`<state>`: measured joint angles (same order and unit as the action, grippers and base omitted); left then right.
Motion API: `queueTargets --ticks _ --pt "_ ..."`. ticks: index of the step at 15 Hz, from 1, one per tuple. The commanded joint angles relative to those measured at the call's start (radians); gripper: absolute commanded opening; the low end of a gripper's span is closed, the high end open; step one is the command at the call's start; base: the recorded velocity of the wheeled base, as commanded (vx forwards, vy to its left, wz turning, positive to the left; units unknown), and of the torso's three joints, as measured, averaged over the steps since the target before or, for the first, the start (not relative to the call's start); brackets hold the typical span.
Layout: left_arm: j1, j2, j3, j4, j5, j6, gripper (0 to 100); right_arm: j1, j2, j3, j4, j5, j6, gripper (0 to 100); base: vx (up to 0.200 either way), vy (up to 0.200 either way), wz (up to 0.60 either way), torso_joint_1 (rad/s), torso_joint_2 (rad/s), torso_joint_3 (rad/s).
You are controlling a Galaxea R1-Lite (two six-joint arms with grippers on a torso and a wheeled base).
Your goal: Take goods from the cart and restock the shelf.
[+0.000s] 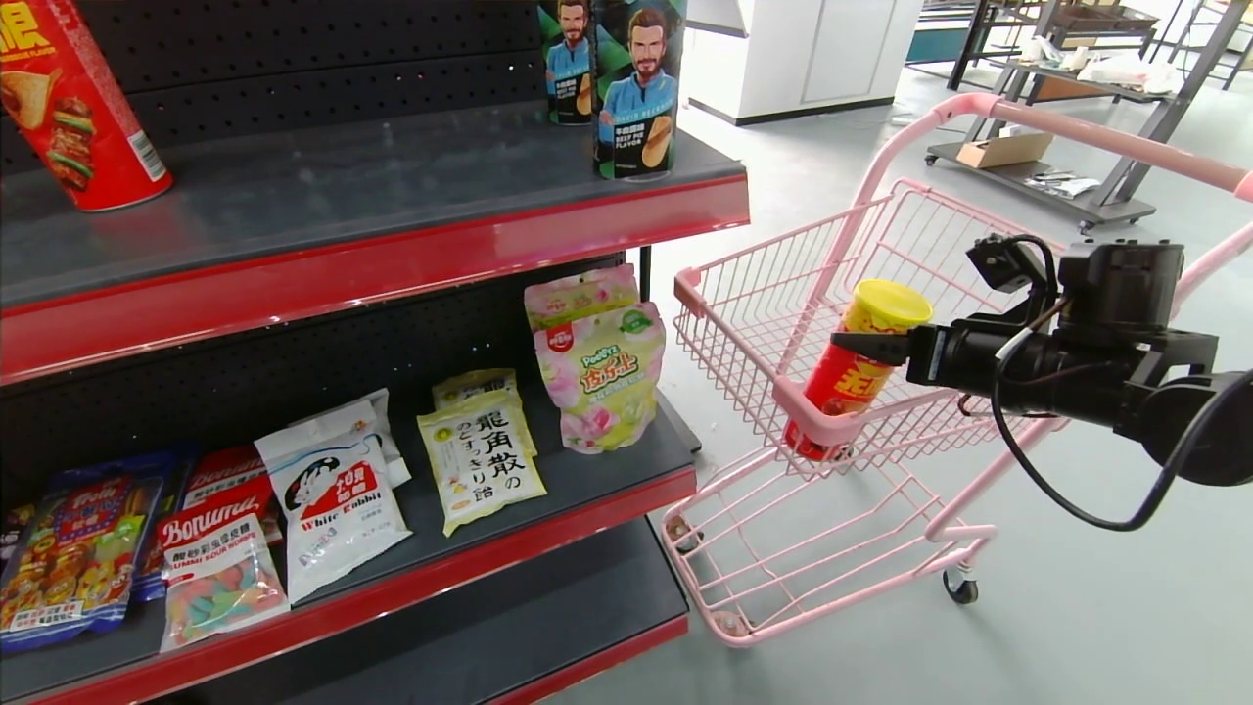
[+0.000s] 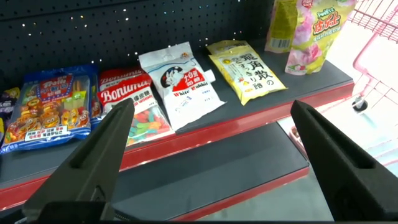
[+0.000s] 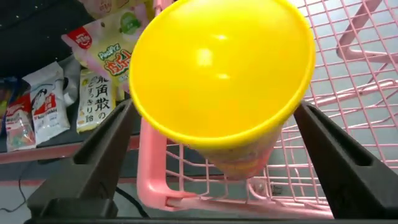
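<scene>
Closest in, the right pincer [image 3: 212, 109] is spread wide around the chip can [image 1: 847, 390]. The right wrist view has a finger on each side of the yellow lid, right beside it, though I can't tell if they're actually touching. The head view adds what that one can't: the can is red-bodied and leans tilted in the near corner of the pink cart [image 1: 687, 284], with one dark finger crossing in front of it.

The left pincer [image 2: 211, 104] is also wide open with nothing in it, hanging in front of the shelf's bottom board [image 2: 217, 177].

Counting: one can in the cart. On the middle board [image 1: 626, 460] there are at least six snack bags in the front row, most with a second one peeking out behind. Up on the top board [image 1: 392, 186] are three more cans: one red can [image 1: 78, 108] on the left and two green cans [image 1: 636, 88] on the right.
</scene>
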<state>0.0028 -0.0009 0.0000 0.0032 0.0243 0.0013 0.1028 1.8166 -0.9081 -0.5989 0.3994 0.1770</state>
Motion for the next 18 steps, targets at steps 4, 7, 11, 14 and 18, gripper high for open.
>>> queueTargets --ticks 4,7,11,14,18 --pt "0.0 0.001 0.0 0.0 0.0 0.0 100 -0.002 0.087 -0.038 -0.015 -0.004 0.001 100 0.0 0.0 0.0 0.0 0.0 0.0" --pt "0.0 0.001 0.0 0.0 0.0 0.0 100 0.0 0.107 -0.069 -0.015 -0.005 0.001 100 0.0 0.0 0.0 0.0 0.0 0.0" --pt "0.0 0.001 0.0 0.0 0.0 -0.001 100 0.017 0.136 -0.094 -0.038 -0.076 0.012 0 0.0 0.0 0.0 0.0 0.0 0.0" --pt "0.0 0.001 0.0 0.0 0.0 -0.001 100 0.038 0.141 -0.089 -0.041 -0.077 0.033 0 0.0 0.0 0.0 0.0 0.0 0.0" --pt "0.0 0.001 0.0 0.0 0.0 -0.001 100 0.029 -0.011 -0.21 0.011 -0.083 0.002 0 0.0 0.0 0.0 0.0 0.0 0.0"
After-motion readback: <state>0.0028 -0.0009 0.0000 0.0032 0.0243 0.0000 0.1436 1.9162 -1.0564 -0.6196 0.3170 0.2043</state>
